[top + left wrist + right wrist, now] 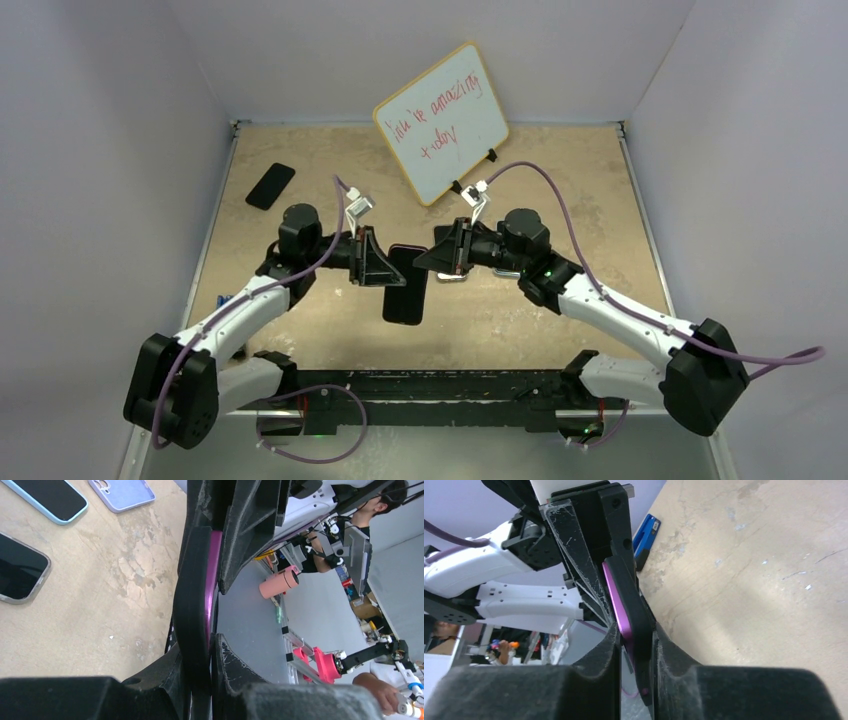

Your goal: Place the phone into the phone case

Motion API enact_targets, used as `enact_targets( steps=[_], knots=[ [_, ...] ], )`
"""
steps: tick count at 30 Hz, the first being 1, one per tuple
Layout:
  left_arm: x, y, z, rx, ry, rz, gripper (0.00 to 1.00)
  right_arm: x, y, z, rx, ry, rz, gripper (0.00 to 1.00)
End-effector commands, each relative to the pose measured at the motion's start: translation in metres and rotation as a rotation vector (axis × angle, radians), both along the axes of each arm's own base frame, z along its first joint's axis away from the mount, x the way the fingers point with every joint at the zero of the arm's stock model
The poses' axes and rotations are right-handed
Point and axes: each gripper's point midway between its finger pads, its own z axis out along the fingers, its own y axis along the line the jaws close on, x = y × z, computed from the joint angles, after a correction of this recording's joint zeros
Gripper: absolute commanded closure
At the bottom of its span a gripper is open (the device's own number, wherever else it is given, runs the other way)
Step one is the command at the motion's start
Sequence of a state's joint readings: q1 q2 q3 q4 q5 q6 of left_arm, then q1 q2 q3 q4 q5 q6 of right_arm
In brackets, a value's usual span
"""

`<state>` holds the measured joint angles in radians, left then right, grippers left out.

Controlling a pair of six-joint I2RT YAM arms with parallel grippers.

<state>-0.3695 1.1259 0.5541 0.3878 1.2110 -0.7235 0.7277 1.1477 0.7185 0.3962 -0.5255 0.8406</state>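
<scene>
A purple phone [405, 249] lies against a black phone case [404, 295], and both are held in the air over the middle of the table. My left gripper [376, 260] is shut on their left side. My right gripper [438, 254] is shut on their upper right edge. In the left wrist view my gripper [200, 652] clamps the black case [192, 580] with the purple phone [214, 565] against it. In the right wrist view my gripper [636, 636] clamps the case [633, 605] and the purple phone [613, 595]. How far the phone sits in the case is hidden.
A black phone [270, 185] lies at the far left. A whiteboard [440, 120] stands at the back. The left wrist view shows a light-blue-cased phone [45, 497], a lilac case [122, 492] and a clear-cased phone [17, 567] on the table. A blue object [646, 537] lies by the left edge.
</scene>
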Motion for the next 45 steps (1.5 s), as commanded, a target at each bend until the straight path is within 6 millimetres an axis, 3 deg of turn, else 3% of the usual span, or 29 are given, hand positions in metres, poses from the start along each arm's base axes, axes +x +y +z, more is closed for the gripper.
enact_targets(
  steps=[1, 2, 4, 8, 13, 15, 18, 23, 26, 30, 36, 38, 41, 45],
  knots=[
    [0.021, 0.000, -0.006, 0.096, -0.020, 0.095, 1.00, 0.008, 0.002, 0.038, 0.063, -0.101, -0.019, 0.94],
    [0.025, 0.002, -0.012, 0.133, -0.001, 0.126, 1.00, 0.009, 0.001, 0.038, 0.059, -0.104, -0.030, 1.00],
    [0.032, 0.004, -0.022, 0.178, 0.011, 0.167, 1.00, 0.010, -0.002, 0.036, 0.054, -0.113, -0.051, 1.00],
    [0.032, 0.005, -0.016, 0.153, 0.013, 0.194, 1.00, 0.009, -0.004, 0.030, 0.040, -0.123, -0.054, 1.00],
    [0.035, 0.005, 0.014, 0.079, -0.004, 0.241, 0.67, 0.002, -0.005, 0.017, 0.017, -0.138, -0.009, 1.00],
    [0.035, 0.005, 0.030, 0.028, -0.019, 0.254, 0.60, -0.003, -0.004, 0.015, 0.032, -0.145, 0.027, 1.00],
    [0.036, 0.004, 0.046, -0.026, -0.036, 0.259, 0.54, -0.013, -0.002, 0.015, 0.060, -0.145, 0.081, 1.00],
    [0.033, 0.003, 0.055, -0.077, -0.066, 0.239, 0.52, -0.020, -0.003, 0.010, 0.079, -0.120, 0.108, 1.00],
    [0.032, 0.003, 0.053, -0.084, -0.078, 0.227, 0.53, -0.022, -0.003, 0.009, 0.086, -0.111, 0.119, 1.00],
    [0.031, 0.002, 0.046, -0.080, -0.075, 0.204, 0.65, -0.021, -0.003, 0.010, 0.092, -0.102, 0.110, 1.00],
    [0.023, 0.001, 0.040, -0.071, -0.071, 0.138, 0.62, -0.019, -0.002, 0.013, 0.110, -0.093, 0.104, 1.00],
    [0.021, 0.001, 0.040, -0.070, -0.076, 0.131, 0.71, -0.019, -0.002, 0.013, 0.112, -0.089, 0.102, 1.00],
    [0.020, 0.002, 0.040, -0.064, -0.091, 0.131, 0.96, -0.015, -0.004, 0.011, 0.105, -0.080, 0.085, 1.00],
    [0.033, 0.006, 0.035, -0.005, -0.119, 0.227, 1.00, -0.009, -0.006, 0.005, 0.082, -0.062, 0.046, 1.00]
  ],
)
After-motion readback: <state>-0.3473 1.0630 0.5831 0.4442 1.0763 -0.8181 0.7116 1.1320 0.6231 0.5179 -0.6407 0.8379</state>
